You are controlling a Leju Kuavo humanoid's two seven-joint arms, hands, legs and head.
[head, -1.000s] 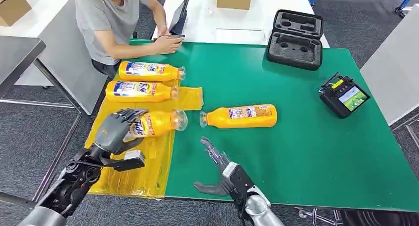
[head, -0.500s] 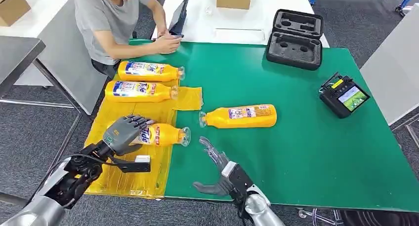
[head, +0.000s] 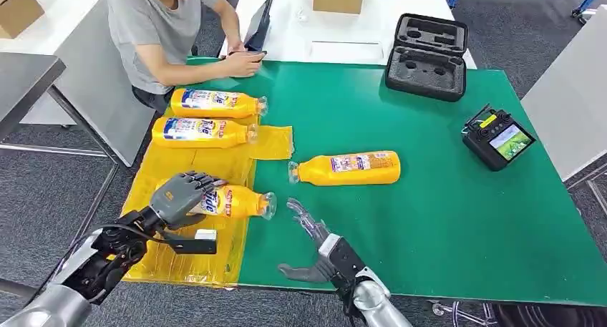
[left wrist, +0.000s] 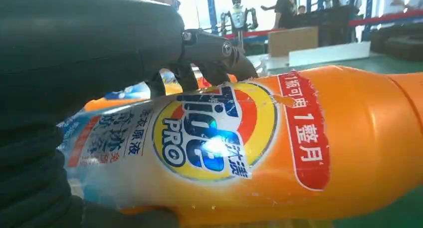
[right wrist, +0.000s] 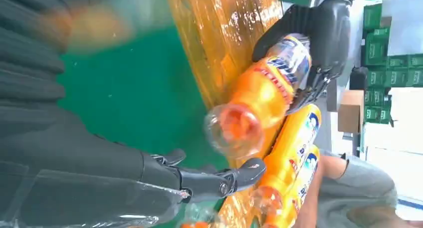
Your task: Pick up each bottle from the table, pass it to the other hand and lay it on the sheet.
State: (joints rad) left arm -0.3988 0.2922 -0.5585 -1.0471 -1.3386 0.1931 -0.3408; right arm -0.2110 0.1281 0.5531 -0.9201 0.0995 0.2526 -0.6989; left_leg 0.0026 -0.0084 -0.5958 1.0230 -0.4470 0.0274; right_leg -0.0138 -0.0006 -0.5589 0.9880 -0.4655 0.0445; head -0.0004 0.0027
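Note:
My left hand (head: 179, 196) grips an orange bottle (head: 232, 201) by its base, just over the yellow sheet (head: 193, 230), its clear cap pointing toward the green table. The same bottle (left wrist: 279, 148) fills the left wrist view, with fingers (left wrist: 209, 48) curled over it. In the right wrist view the held bottle (right wrist: 259, 98) sits in the left hand (right wrist: 324, 33). Two more orange bottles (head: 215, 103) (head: 200, 132) lie on the sheet's far end. Another bottle (head: 347, 168) lies on the green table (head: 429, 220). My right hand (head: 315, 248) hovers open near the front edge.
A person (head: 161, 30) sits at the far left corner with a tablet (head: 259, 23). An open black case (head: 428, 55) stands at the back, and a black controller with a screen (head: 499, 138) lies at the right. White tables surround the green one.
My left hand has carried its bottle toward the near end of the sheet and lower. The right hand has barely moved.

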